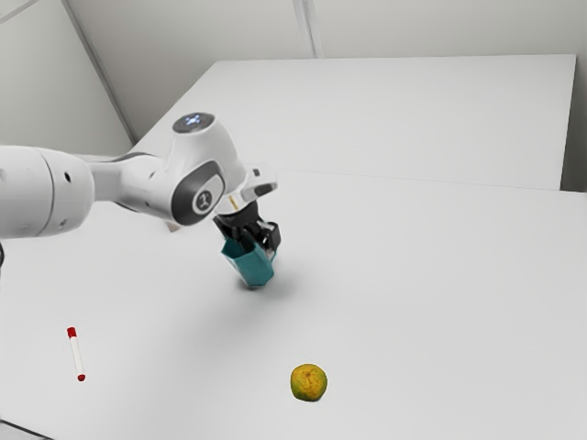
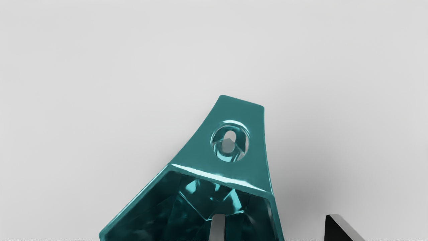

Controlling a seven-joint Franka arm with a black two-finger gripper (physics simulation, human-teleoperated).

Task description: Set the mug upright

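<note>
Mug (image 1: pixel 254 268) sits at the gripper (image 1: pixel 260 244), near mid-table, leaning: mouth tipped up toward the exterior view's left, narrow base low and toward the right. We read that as not upright, so the goal isn't shown as met. Base end is down near the table (image 1: pixel 413 302); we can't tell whether it touches or hangs just off it. Gripper is spread wide, not clamped: in the wrist view one finger (image 2: pixel 218 229) reaches inside the mouth, the other (image 2: pixel 341 229) stands outside past the side wall, with gaps between wall and both fingers. So, progress: we'd call it partway at most. Gripper is placed around the wall, mouth is already the higher end, but no grip and no level base. Left, in our judgement: take out the remaining lean, get the base flat, leave the mug standing free. We'd flag a risk of it rolling or tipping over, since nothing pinches it. Fruit (image 1: pixel 309 382) and marker (image 1: pixel 76 354) lie well apart from it, not part of the job.
</note>
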